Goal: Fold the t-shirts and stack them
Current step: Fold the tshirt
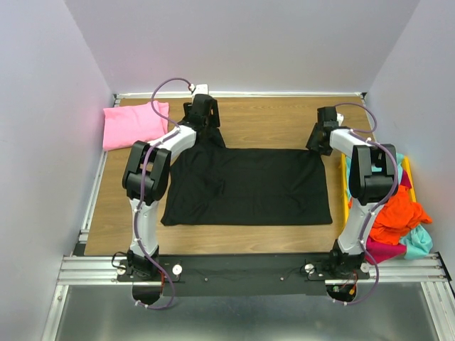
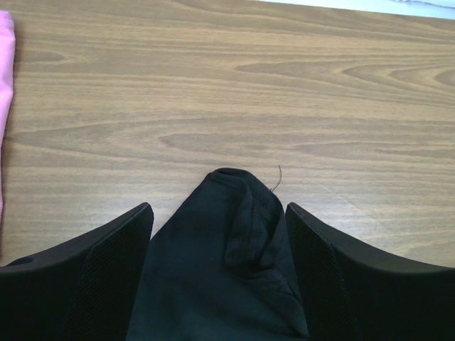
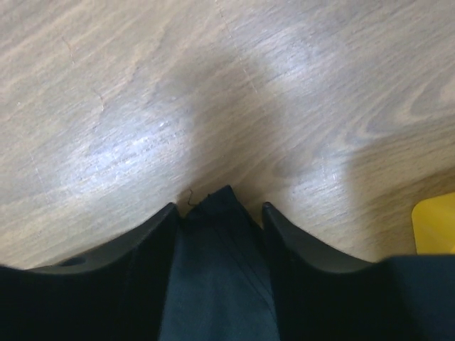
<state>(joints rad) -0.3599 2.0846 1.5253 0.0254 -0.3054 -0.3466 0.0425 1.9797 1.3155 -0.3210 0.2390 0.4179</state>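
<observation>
A black t-shirt (image 1: 249, 186) lies spread as a wide rectangle on the middle of the wooden table. My left gripper (image 1: 204, 117) is at its far left corner, where the cloth lies in a point below the open fingers. In the left wrist view a bunch of black cloth (image 2: 227, 263) shows through the gap between the fingers. My right gripper (image 1: 318, 139) is at the far right corner and has a black fold (image 3: 217, 270) between its still open fingers. A folded pink t-shirt (image 1: 134, 124) lies at the far left.
A yellow bin (image 1: 346, 192) stands at the table's right edge and holds orange (image 1: 398, 213), teal (image 1: 419, 241) and magenta (image 1: 384, 250) shirts. Walls close in on the left, far and right sides. A corner of the bin also shows in the right wrist view (image 3: 435, 224).
</observation>
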